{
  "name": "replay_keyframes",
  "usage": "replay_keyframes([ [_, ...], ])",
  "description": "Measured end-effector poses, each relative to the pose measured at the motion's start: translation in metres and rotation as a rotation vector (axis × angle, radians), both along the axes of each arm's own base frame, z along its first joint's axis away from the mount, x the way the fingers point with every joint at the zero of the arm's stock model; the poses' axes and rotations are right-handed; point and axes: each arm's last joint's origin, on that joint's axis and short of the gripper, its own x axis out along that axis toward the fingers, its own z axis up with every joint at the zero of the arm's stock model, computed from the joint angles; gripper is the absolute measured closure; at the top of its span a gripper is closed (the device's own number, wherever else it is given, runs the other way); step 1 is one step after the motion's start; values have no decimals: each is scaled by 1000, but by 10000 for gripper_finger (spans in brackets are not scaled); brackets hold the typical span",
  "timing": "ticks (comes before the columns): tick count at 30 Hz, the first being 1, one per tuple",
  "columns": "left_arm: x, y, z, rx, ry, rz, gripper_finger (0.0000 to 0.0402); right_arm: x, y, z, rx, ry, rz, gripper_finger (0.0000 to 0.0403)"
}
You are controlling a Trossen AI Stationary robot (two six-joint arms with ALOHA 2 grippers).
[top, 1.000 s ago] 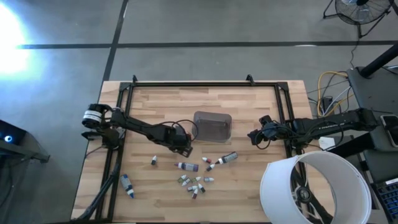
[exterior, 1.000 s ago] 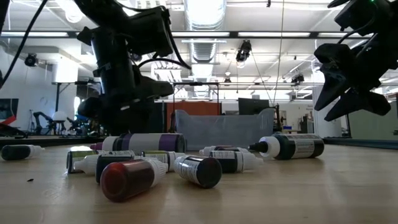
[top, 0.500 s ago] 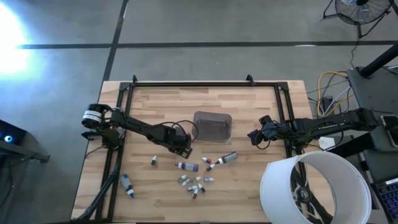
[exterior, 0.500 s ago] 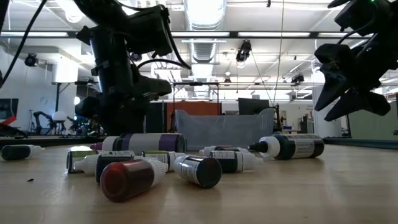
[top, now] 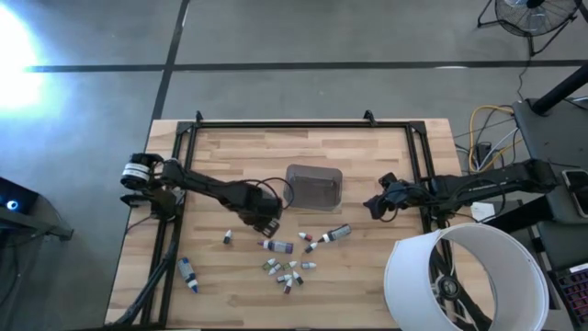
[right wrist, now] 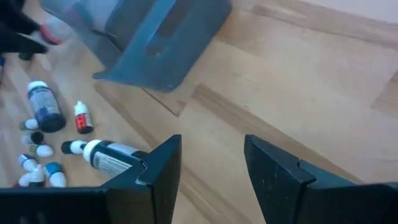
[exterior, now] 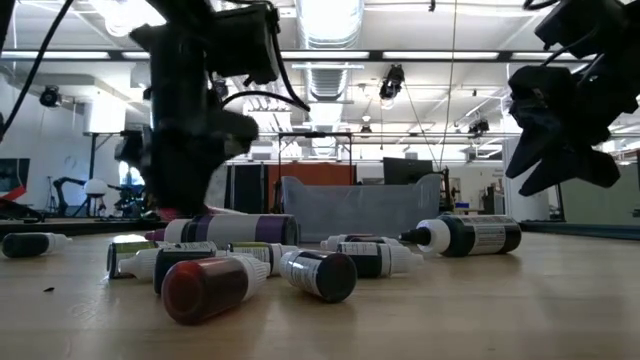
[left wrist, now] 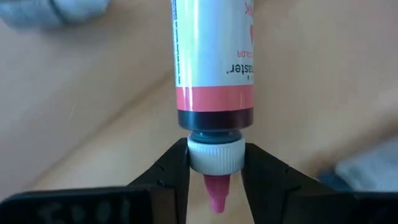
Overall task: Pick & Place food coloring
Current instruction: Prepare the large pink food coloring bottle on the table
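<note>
My left gripper (top: 263,222) (exterior: 185,195) (left wrist: 214,167) is near the table's middle, left of and nearer than the grey tub, shut on a food coloring bottle (left wrist: 213,62) with a white label, pink band and dark contents. Other bottles lie on their sides nearer the table's near edge: a long purple one (top: 276,246) (exterior: 235,230), a dark one with a white cap (top: 336,233) (exterior: 470,236), a red one (exterior: 205,288), several tiny ones (top: 289,269), and a blue one (top: 188,274) far left. My right gripper (top: 377,204) (right wrist: 208,165) hovers open, right of the tub. My left gripper pinches the bottle by its white cap collar (left wrist: 214,154), one finger (left wrist: 174,171) on each side, with the pink dropper tip sticking back between them. The fingers come from above and the body points away from them. Its far end is out of the frame.
The grey translucent tub (top: 314,187) (exterior: 362,208) (right wrist: 155,37) stands past the bottles, between the two grippers. A large white round bin (top: 464,276) overhangs the near right corner. Black frame rails (top: 276,124) run along the far and side edges.
My left gripper, now shut on the bottle, has moved a little toward the table's left and near edge, and shows blurred in the low view. The bottles on the table have stayed where they were.
</note>
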Motion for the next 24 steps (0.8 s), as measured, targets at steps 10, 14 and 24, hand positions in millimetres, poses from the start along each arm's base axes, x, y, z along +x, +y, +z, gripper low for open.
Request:
replay_keyframes([
  [10,-17,0,77,-236,331,-239,307,19,3,-17,120,59,28,234],
  [14,-24,6,91,-399,383,-275,307,24,3,-30,201,145,8,234],
  [24,-29,8,43,-702,496,-264,307,44,7,-43,260,97,85,234],
])
